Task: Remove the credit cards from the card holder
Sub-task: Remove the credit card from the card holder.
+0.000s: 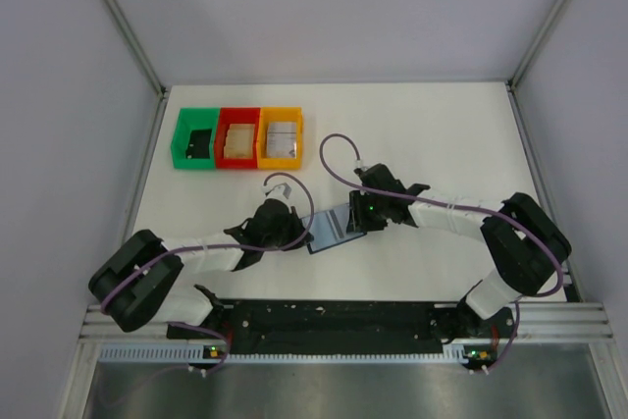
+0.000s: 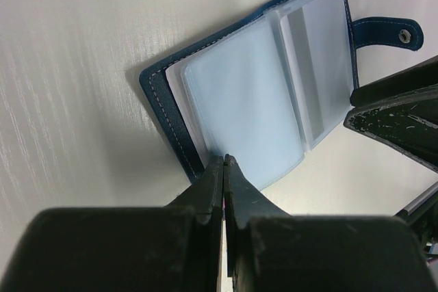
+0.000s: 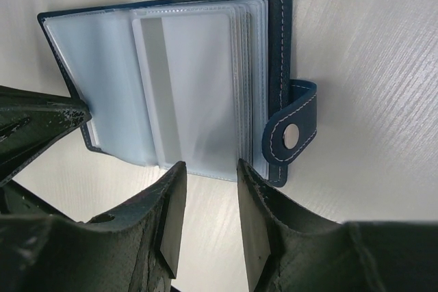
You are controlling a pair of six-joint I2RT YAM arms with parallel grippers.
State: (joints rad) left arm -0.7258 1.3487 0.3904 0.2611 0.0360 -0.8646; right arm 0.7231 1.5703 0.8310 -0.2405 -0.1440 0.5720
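Note:
The dark blue card holder (image 1: 330, 231) lies open on the white table between my two grippers. In the left wrist view the card holder (image 2: 161, 94) shows clear sleeves, and one sleeve holds a pale silvery-grey credit card (image 2: 318, 59). My left gripper (image 2: 224, 161) is shut, with its tips at the near corner of the sleeves; from above the left gripper (image 1: 294, 231) sits at the holder's left edge. My right gripper (image 3: 209, 169) is partly open, its tips at the sleeve holding the credit card (image 3: 198, 94). The strap with its snap (image 3: 293, 137) sticks out to the right.
Green (image 1: 194, 139), red (image 1: 236, 139) and orange (image 1: 281, 137) bins stand in a row at the back left of the table. The right gripper's finger (image 2: 397, 114) shows at the holder's far side in the left wrist view. White walls enclose the table.

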